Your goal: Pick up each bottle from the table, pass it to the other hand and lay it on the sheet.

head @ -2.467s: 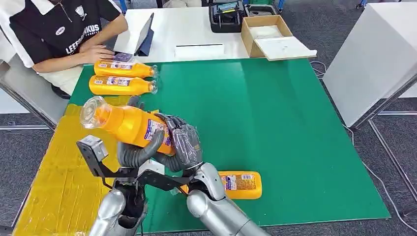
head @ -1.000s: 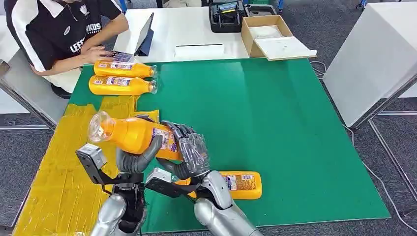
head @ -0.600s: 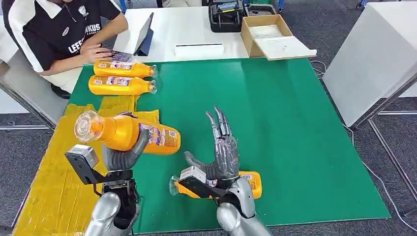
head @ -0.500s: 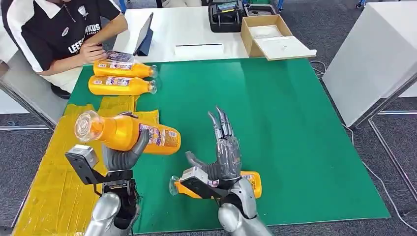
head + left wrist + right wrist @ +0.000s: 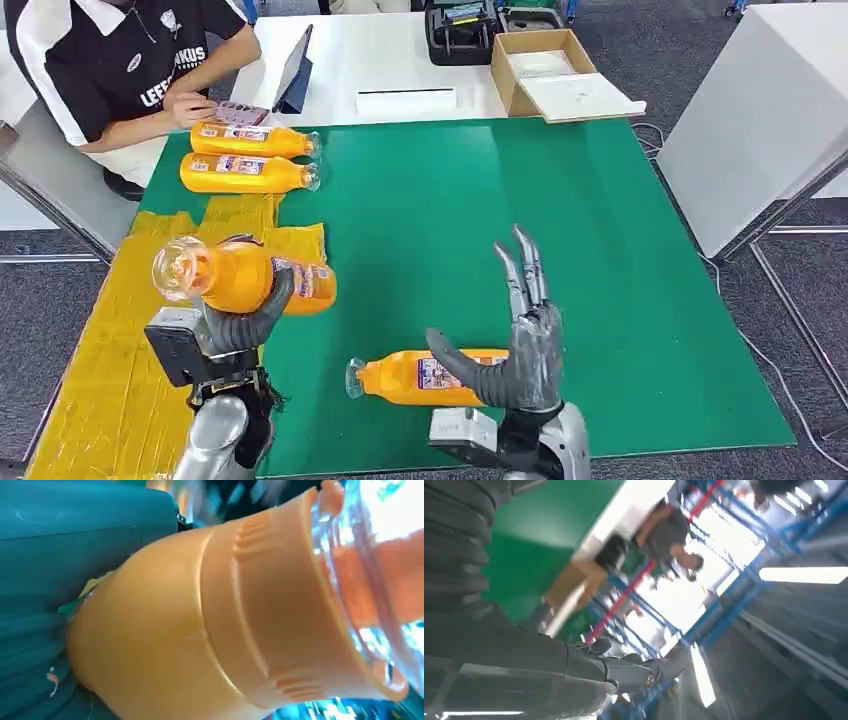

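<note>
My left hand [image 5: 243, 318] grips an orange bottle [image 5: 240, 278] from below, holding it on its side above the edge of the yellow sheet [image 5: 120, 340], clear cap toward the left. That bottle [image 5: 210, 625] looms large in the left wrist view. My right hand [image 5: 522, 335] stands open with fingers pointing up, over the green mat [image 5: 560, 230]. Another orange bottle [image 5: 425, 378] lies on the mat just in front of it, cap to the left. Two more orange bottles [image 5: 250, 172] lie side by side at the mat's far left corner. In the right wrist view the right hand's fingers [image 5: 624, 672] are spread.
A person in a black and white shirt [image 5: 110, 60] sits at the far left with a hand by the two far bottles. A white table behind the mat carries a tablet [image 5: 295, 70], a cardboard box [image 5: 545, 70] and a black case [image 5: 460, 35].
My right hand let go of the bottle and swung away to the right with fingers spread. The left hand alone now carries it and has lowered it toward the yellow sheet.
</note>
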You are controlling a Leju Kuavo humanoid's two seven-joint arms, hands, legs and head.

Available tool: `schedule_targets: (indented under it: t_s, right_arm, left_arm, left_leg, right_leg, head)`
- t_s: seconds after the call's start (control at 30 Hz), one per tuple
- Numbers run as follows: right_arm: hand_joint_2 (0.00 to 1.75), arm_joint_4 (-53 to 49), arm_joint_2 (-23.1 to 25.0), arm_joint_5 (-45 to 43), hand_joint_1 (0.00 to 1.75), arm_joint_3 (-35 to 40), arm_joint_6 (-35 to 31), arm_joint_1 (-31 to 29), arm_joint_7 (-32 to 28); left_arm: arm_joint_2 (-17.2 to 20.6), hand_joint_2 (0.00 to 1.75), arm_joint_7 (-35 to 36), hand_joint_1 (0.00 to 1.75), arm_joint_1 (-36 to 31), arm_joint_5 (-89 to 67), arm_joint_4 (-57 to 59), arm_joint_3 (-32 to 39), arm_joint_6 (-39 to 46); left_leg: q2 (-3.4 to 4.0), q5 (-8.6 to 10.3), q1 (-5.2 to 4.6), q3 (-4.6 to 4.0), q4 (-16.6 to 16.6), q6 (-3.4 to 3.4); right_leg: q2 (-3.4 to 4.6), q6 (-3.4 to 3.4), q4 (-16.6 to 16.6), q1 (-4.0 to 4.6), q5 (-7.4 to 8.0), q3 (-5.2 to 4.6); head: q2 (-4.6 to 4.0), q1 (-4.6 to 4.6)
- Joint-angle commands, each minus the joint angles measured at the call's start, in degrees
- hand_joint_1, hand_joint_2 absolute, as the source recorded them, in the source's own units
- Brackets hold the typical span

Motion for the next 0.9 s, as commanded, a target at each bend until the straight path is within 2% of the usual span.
schedule_targets:
  t_s: [0.03, 0.07, 0.13, 0.23, 0.3, 0.4, 0.43, 0.5, 0.53, 0.57, 0.6, 0.63, 0.67, 0.7, 0.73, 0.77, 0.8, 0.83, 0.9]
  right_arm:
    - [1.75, -11.0, -9.0, 6.3, 0.00, 1.7, 1.1, 6.1, 4.8]
    - [1.75, -11.1, -9.5, 6.6, 0.00, 1.0, 1.6, 7.1, 5.1]
    - [1.75, -10.9, -10.4, 6.8, 0.00, 0.7, 2.9, 7.6, 5.4]
    - [1.75, -10.9, -10.7, 6.2, 0.00, 0.4, 4.0, 7.8, 5.5]
    - [1.75, -10.8, -11.3, 5.8, 0.00, -0.2, 5.0, 8.0, 5.5]
    - [1.75, -10.0, -12.4, 4.3, 0.00, -0.7, 6.2, 7.6, 4.9]
    - [1.75, -9.7, -12.3, 4.0, 0.00, -0.8, 6.5, 7.5, 4.7]
    - [1.75, -8.9, -12.7, 3.2, 0.00, -0.9, 6.9, 7.3, 4.5]
    - [1.75, -8.7, -12.9, 3.1, 0.00, -1.0, 6.9, 7.4, 4.5]
    - [1.75, -8.9, -13.2, 2.9, 0.00, -1.4, 6.7, 7.8, 4.5]
    - [1.75, -9.1, -13.8, 2.5, 0.00, -2.2, 6.6, 8.4, 4.5]
    - [1.75, -9.1, -13.8, 2.5, 0.00, -2.2, 6.6, 8.4, 4.5]
    - [1.75, -10.8, -14.1, 2.2, 0.00, -3.7, 7.1, 9.6, 4.8]
    - [1.75, -11.0, -14.1, 2.3, 0.00, -3.8, 7.4, 9.7, 4.9]
    - [1.75, -11.9, -13.1, 3.3, 0.00, -4.8, 8.5, 10.1, 5.5]
    - [1.75, -12.1, -12.8, 3.6, 0.00, -5.1, 8.8, 10.2, 5.8]
    - [1.75, -12.3, -12.4, 4.1, 0.00, -5.4, 9.2, 10.3, 6.3]
    - [1.75, -12.4, -12.4, 4.3, 0.00, -5.4, 9.4, 10.2, 6.5]
    - [1.75, -12.3, -12.0, 4.4, 0.00, -5.4, 9.5, 10.3, 6.7]
  left_arm:
    - [-1.5, 1.75, -5.8, 1.75, 3.3, -40.3, 3.5, 17.9, 12.7]
    - [-3.4, 1.75, -9.2, 1.75, 3.7, -49.1, 2.3, 23.5, 12.7]
    - [-4.1, 1.75, -9.2, 1.75, 3.9, -54.3, 2.3, 26.1, 12.7]
    - [-4.5, 1.75, -9.2, 1.75, 3.6, -57.4, 2.4, 27.2, 12.7]
    - [-5.5, 1.75, -6.3, 1.75, 3.1, -64.5, 2.9, 28.0, 12.7]
    - [-1.1, 1.75, 6.3, 1.75, 4.9, -73.6, 2.8, 20.6, 12.7]
    - [-0.3, 1.75, 8.1, 1.75, 4.9, -74.1, 3.6, 19.4, 12.7]
    - [3.7, 1.75, 16.8, 1.75, 4.7, -77.9, 5.8, 13.3, 12.7]
    - [4.0, 1.75, 17.3, 1.75, 4.7, -77.9, 6.3, 12.8, 12.7]
    - [5.9, 1.75, 20.4, 1.75, 2.9, -78.9, 9.5, 10.2, 12.7]
    - [7.4, 1.75, 23.7, 1.75, 2.2, -78.9, 11.0, 7.2, 12.7]
    - [7.4, 1.75, 23.7, 1.75, 2.2, -78.9, 11.0, 7.2, 12.7]
    - [10.4, 1.75, 31.6, 1.75, -0.8, -78.9, 14.9, -1.2, 12.7]
    - [10.6, 1.75, 32.7, 1.75, -1.3, -78.9, 15.6, -2.0, 12.7]
    - [11.4, 1.75, 37.3, 1.75, -3.2, -78.9, 18.1, -7.5, 12.7]
    - [11.5, 1.75, 38.3, 1.75, -4.0, -78.9, 19.3, -8.9, 12.7]
    - [10.9, 1.75, 39.4, 1.75, -5.7, -78.9, 21.9, -10.8, 12.7]
    - [10.6, 1.75, 39.5, 1.75, -6.2, -78.9, 22.9, -11.1, 12.7]
    - [10.2, 1.75, 39.8, 1.75, -7.3, -78.9, 25.2, -11.8, 12.7]
  left_leg:
    - [0.06, -0.22, -0.09, 0.54, -0.1, -0.14]
    - [0.19, -0.32, -0.09, 0.67, -0.1, -0.15]
    - [0.11, -0.21, -0.05, 0.38, 0.0, -0.10]
    - [0.13, -0.28, -0.04, 0.49, 0.0, -0.13]
    - [0.20, -0.43, -0.06, 0.53, 0.0, -0.35]
    - [0.01, -0.29, -0.03, 0.42, 0.0, -0.26]
    - [-0.02, -0.33, -0.05, 0.52, 0.0, -0.27]
    - [0.03, -0.32, -0.07, 0.54, 0.0, -0.26]
    - [0.03, -0.20, -0.05, 0.35, -0.1, -0.24]
    - [-0.02, -0.43, -0.11, 0.76, 0.0, -0.31]
    - [-0.28, -0.10, -0.04, 0.37, -0.1, -0.25]
    - [-0.28, -0.21, -0.09, 0.61, -0.1, -0.27]
    - [-0.19, -0.17, -0.05, 0.48, -0.1, -0.24]
    - [-0.23, -0.21, -0.08, 0.54, -0.1, -0.25]
    - [-0.27, -0.10, -0.02, 0.31, -0.1, -0.22]
    - [-0.49, -0.16, -0.07, 0.51, -0.1, -0.25]
    - [-0.32, -0.07, -0.07, 0.31, -0.1, -0.19]
    - [-0.56, -0.13, -0.10, 0.52, 0.0, -0.22]
    - [-0.35, -0.14, -0.10, 0.52, 0.0, -0.18]
  right_leg:
    - [-0.11, 0.01, 0.0, -0.07, -0.25, 0.50]
    - [-0.01, 0.00, 0.0, -0.06, -0.29, 0.60]
    - [-0.05, -0.03, 0.0, -0.03, -0.24, 0.36]
    - [-0.05, -0.03, 0.0, -0.01, -0.30, 0.45]
    - [0.00, -0.05, 0.1, -0.03, -0.30, 0.44]
    - [-0.15, -0.05, 0.0, -0.01, -0.26, 0.36]
    - [-0.20, -0.04, 0.0, -0.02, -0.32, 0.48]
    - [-0.15, -0.04, 0.0, -0.04, -0.30, 0.49]
    - [-0.08, -0.07, 0.0, -0.02, -0.18, 0.29]
    - [-0.26, -0.03, 0.0, -0.07, -0.44, 0.72]
    - [-0.40, -0.08, 0.0, -0.01, -0.21, 0.37]
    - [-0.46, -0.07, 0.0, -0.05, -0.34, 0.59]
    - [-0.31, -0.07, -0.1, -0.02, -0.24, 0.42]
    - [-0.39, -0.06, 0.0, -0.04, -0.31, 0.51]
    - [-0.40, -0.07, 0.0, 0.00, -0.20, 0.33]
    - [-0.65, -0.05, 0.0, -0.04, -0.35, 0.54]
    - [-0.40, -0.06, 0.0, -0.04, -0.19, 0.26]
    - [-0.72, -0.04, 0.0, -0.06, -0.37, 0.55]
    - [-0.50, -0.04, 0.0, -0.06, -0.31, 0.52]
  head:
    - [0.00, 0.00]
    - [0.00, 0.00]
    - [0.00, -0.02]
    - [0.00, 0.00]
    - [0.00, 0.00]
    - [0.00, -0.02]
    - [0.00, 0.00]
    - [0.00, 0.00]
    - [0.00, -0.02]
    - [0.00, 0.02]
    - [0.00, 0.00]
    - [0.00, 0.00]
    - [0.00, 0.00]
    - [0.00, 0.02]
    - [0.00, 0.00]
    - [0.00, -0.07]
    - [0.00, 0.00]
    - [0.00, 0.02]
    - [0.00, -0.04]
